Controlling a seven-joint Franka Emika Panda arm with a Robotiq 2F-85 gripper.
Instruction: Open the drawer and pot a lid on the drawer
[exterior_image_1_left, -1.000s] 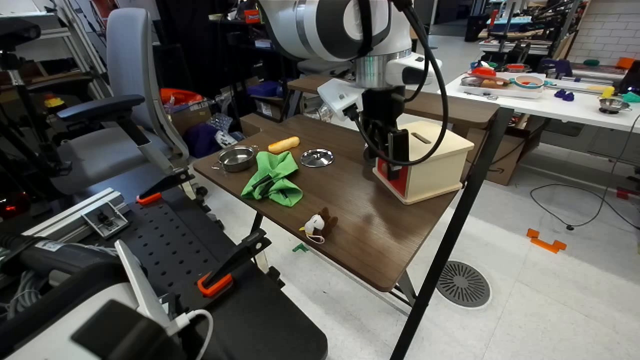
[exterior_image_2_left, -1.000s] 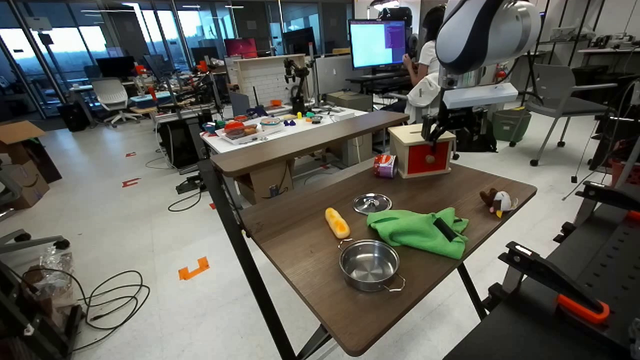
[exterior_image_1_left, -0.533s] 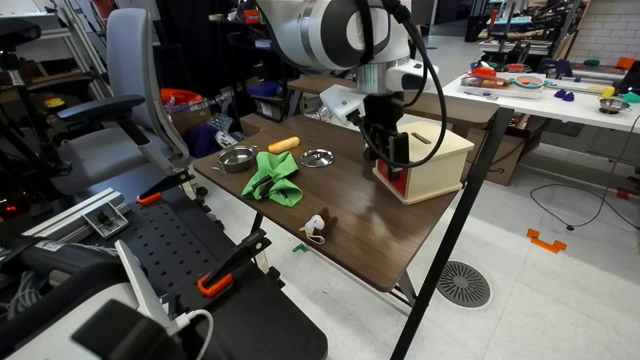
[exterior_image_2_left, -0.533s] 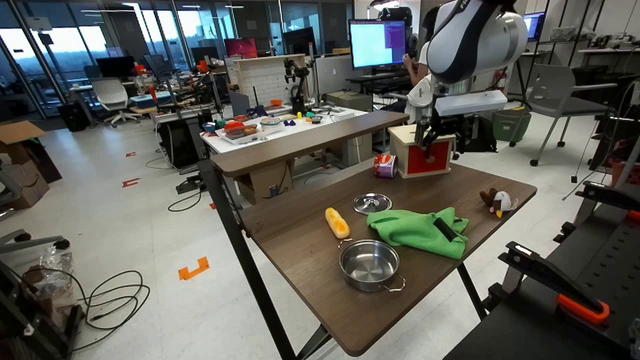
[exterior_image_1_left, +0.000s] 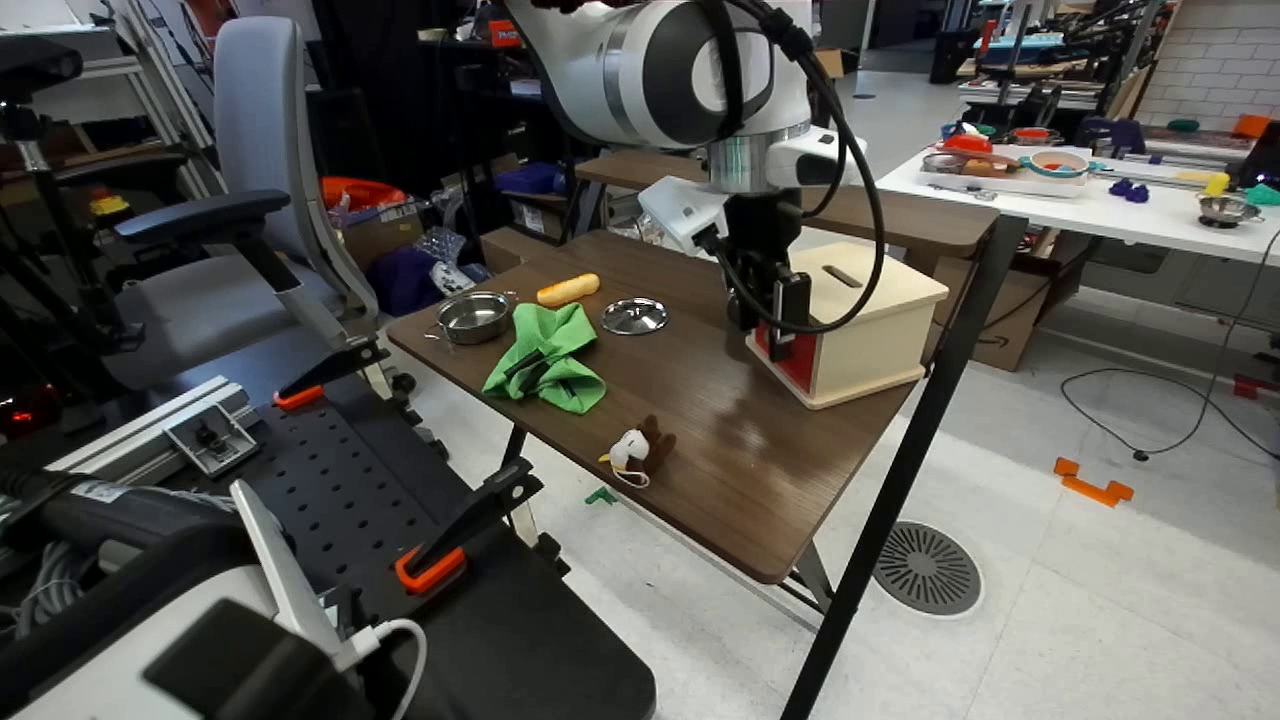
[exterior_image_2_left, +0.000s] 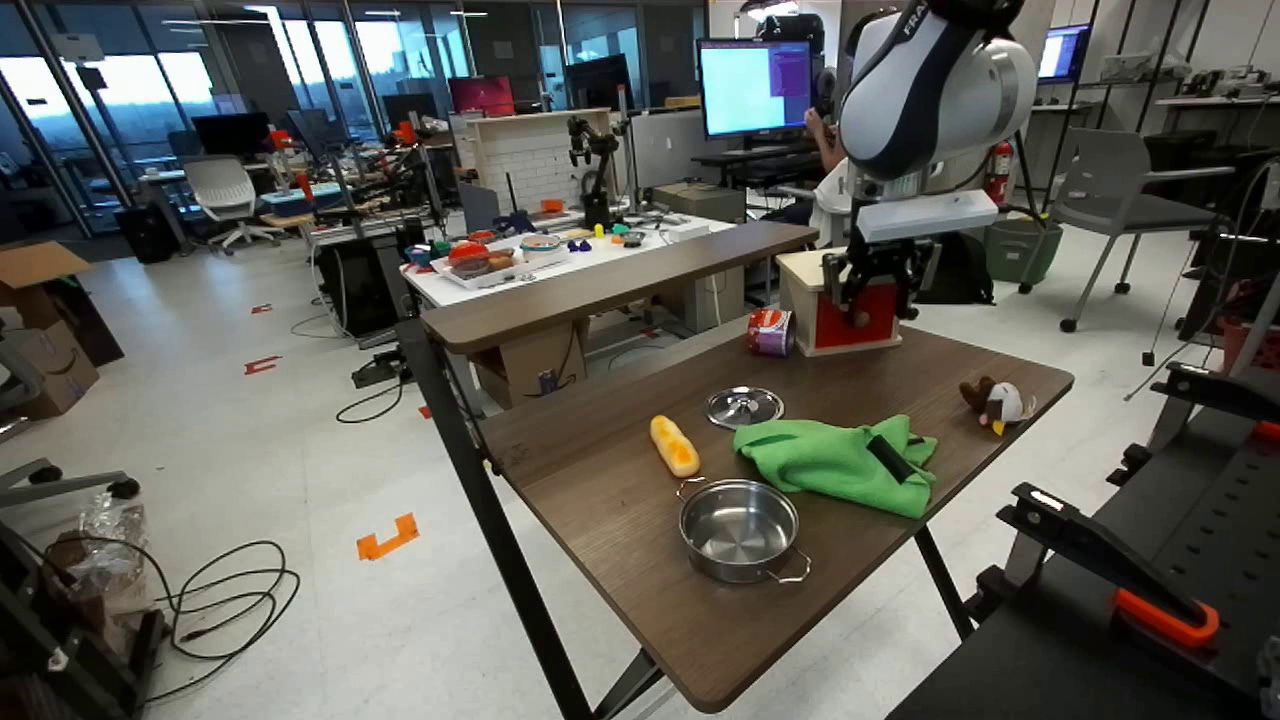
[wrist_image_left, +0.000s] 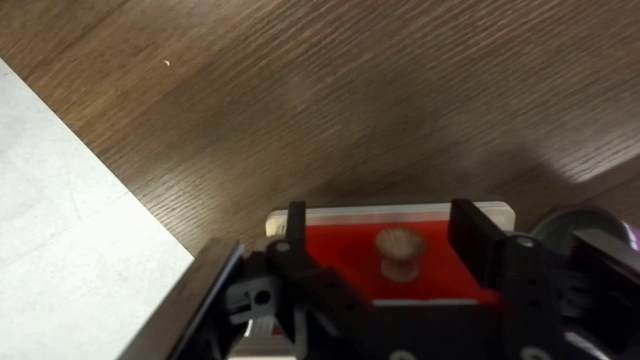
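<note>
Your gripper (wrist_image_left: 378, 217) is released: its fingers stand apart, with the round wooden knob (wrist_image_left: 400, 244) showing between them in the wrist view and nothing clasped. The knob looks nearer the finger on the side of the red-and-purple can (exterior_image_2_left: 771, 332) — a slight shift that way before you squeeze should let both fingers meet it evenly. Whether the tips reach deep enough to catch the knob is hard to tell, so check that first, and aim for the neck behind its wider head, where slipping seems less likely.

Just behind the knob is the drawer (exterior_image_2_left: 879, 323), its red face apparently closed within the wooden box (exterior_image_1_left: 865, 342). Draw it straight out and slowly; a skewed pull could jam it or drag the whole box. The can sits just beside the box, so mind your outer finger there.

Farther off on the table (exterior_image_2_left: 600, 500), the metal lid (exterior_image_2_left: 745, 407) lies flat near the green cloth (exterior_image_2_left: 835, 465), well apart from the drawer — leave it until there is a gap to drop it into.
</note>
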